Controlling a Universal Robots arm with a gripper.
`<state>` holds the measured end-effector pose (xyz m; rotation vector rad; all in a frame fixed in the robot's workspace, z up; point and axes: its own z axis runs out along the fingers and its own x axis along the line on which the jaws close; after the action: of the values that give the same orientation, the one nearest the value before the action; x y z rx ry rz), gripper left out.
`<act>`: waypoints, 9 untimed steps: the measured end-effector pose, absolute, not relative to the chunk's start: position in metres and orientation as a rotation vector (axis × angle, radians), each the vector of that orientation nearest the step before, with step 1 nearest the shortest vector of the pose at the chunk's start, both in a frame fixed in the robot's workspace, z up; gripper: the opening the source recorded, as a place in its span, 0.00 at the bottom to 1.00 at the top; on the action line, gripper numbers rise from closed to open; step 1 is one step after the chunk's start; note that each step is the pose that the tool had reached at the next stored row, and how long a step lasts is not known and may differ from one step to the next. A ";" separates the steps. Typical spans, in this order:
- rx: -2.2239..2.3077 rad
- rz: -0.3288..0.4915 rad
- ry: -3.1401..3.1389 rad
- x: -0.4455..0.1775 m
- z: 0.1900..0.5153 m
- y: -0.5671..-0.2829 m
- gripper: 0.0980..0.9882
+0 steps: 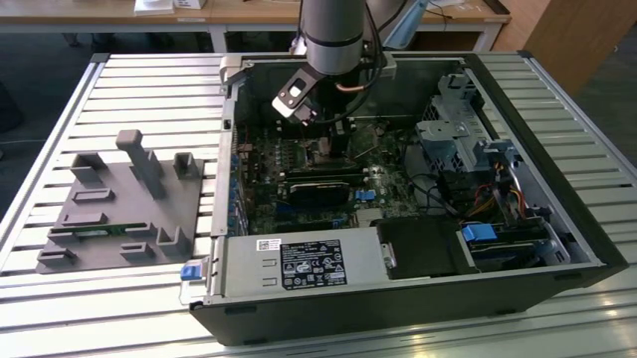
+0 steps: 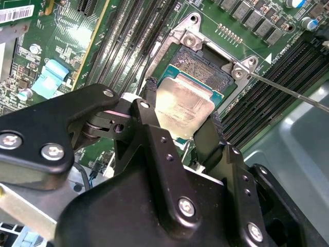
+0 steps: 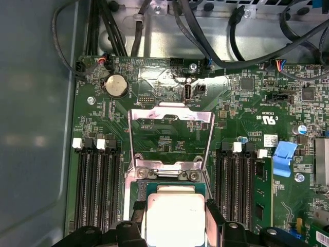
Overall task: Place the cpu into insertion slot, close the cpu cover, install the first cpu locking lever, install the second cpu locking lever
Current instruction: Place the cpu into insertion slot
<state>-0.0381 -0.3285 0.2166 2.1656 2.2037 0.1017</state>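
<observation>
The cpu (image 2: 186,104), a small square chip with a pale metal face, sits between my two black fingers (image 2: 149,100), which press on its opposite edges. My gripper (image 2: 182,110) is shut on it just over the insertion slot (image 2: 201,66), whose dark centre shows past the chip's far edge. In the first wrist view the cpu (image 3: 175,216) lies between the fingers (image 3: 213,212), and the cpu cover (image 3: 169,115), a silver frame, is folded open beyond the socket. A thin metal locking lever (image 2: 288,91) sticks out sideways, unlatched. In the exterior view my gripper (image 1: 321,145) reaches down into the open computer case.
Long black memory slots (image 3: 97,190) flank the socket on both sides. Black cables (image 3: 205,46) run along the case wall behind the board. A grey power supply (image 1: 298,265) fills the case's near side and a drive cage (image 1: 463,134) stands at the exterior view's right. A grey fixture (image 1: 119,209) rests outside on the slatted table.
</observation>
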 end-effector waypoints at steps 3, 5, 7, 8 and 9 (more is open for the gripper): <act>2.166 0.101 2.204 -0.038 0.216 -0.328 0.50; 2.166 0.102 2.204 -0.038 0.216 -0.328 0.50; 2.166 0.102 2.204 -0.038 0.215 -0.328 0.50; 2.166 0.102 2.204 -0.038 0.215 -0.328 0.50; 2.166 0.102 2.204 -0.039 0.214 -0.328 0.50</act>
<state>-0.0385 -0.3284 0.2144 2.1656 2.2038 0.1017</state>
